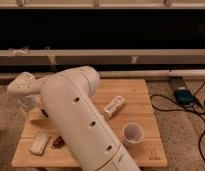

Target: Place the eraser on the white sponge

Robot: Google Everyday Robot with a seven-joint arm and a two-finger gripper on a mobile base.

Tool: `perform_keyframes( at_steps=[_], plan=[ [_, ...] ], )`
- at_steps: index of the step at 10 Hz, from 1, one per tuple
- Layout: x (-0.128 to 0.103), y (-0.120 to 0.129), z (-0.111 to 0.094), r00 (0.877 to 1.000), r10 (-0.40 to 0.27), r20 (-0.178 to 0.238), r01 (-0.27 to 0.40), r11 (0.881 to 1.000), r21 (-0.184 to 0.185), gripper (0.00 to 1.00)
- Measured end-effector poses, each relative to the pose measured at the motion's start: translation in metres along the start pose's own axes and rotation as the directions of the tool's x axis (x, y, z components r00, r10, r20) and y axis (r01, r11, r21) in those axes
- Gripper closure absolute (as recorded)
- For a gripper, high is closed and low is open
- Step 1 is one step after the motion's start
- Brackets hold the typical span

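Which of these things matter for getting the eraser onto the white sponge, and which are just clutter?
Job: eraser, partly hidden by the arm; white sponge, at the table near edge; hand, low beside the eraser.
Lying about: ridged white object; white cup; reddish-brown stick beside the sponge.

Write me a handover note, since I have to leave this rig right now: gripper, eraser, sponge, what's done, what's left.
Gripper: low over the left side of the wooden table, under the bent wrist of the arm.
Eraser: probably the small dark piece just right of the gripper, mostly hidden by the arm. I cannot tell whether it is held.
White sponge: front left of the table, nothing on it, with a reddish-brown stick beside it.
Done: nothing placed yet.
Left: bring the eraser forward to the sponge and set it on top, avoiding the stick.
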Motion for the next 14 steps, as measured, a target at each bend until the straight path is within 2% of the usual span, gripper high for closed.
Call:
perform_keyframes(
  at_steps=[2,5,7,9,11,13,14],
  plan=[
    [0.001,-0.001,-0.001,1.000,-0.003,0.002,0.003,1.000,0.004,0.35],
    [0.014,-0.024,-0.018,0.997,-0.021,0.068,0.016,0.997,0.072,0.35],
    [0.019,-0.030,-0.035,0.991,-0.049,0.125,0.033,0.992,0.125,0.35],
    [0.019,-0.032,-0.045,0.985,-0.072,0.158,0.049,0.989,0.141,0.35],
    [0.012,-0.034,-0.039,0.984,-0.094,0.152,0.074,0.989,0.130,0.35],
    [0.004,-0.039,-0.027,0.987,-0.100,0.123,0.084,0.988,0.129,0.35],
    [0.003,-0.051,-0.021,0.991,-0.087,0.105,0.073,0.989,0.129,0.35]
  ],
)
